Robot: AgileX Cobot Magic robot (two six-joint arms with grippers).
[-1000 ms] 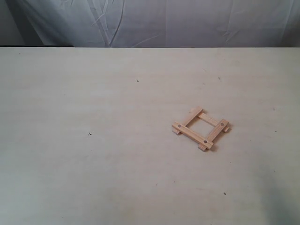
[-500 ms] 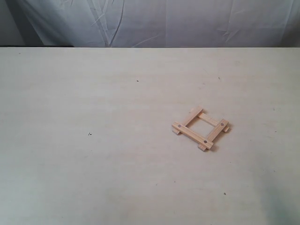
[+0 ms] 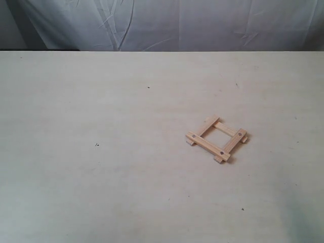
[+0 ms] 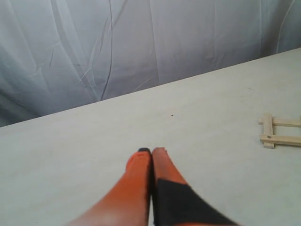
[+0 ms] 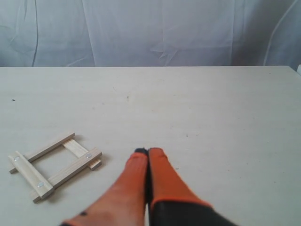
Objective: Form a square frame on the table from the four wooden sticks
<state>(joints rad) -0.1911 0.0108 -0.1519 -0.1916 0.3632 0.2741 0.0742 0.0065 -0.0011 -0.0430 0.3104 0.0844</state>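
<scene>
The four wooden sticks lie crossed at their ends as a small square frame (image 3: 216, 139) on the pale table (image 3: 101, 177), right of centre in the exterior view. One strip with two dark dots rests on top of its two neighbours, and those rest on the fourth. In the right wrist view the frame (image 5: 54, 165) lies beside my right gripper (image 5: 148, 151), which is shut with nothing between its orange fingers. The left wrist view catches only one end of the frame (image 4: 277, 132), well away from my left gripper (image 4: 151, 150), shut and empty too. Neither arm shows in the exterior view.
A wrinkled grey-white cloth (image 3: 167, 25) hangs behind the table's far edge. A few tiny dark specks (image 3: 96, 145) dot the tabletop. Nothing else lies on the table.
</scene>
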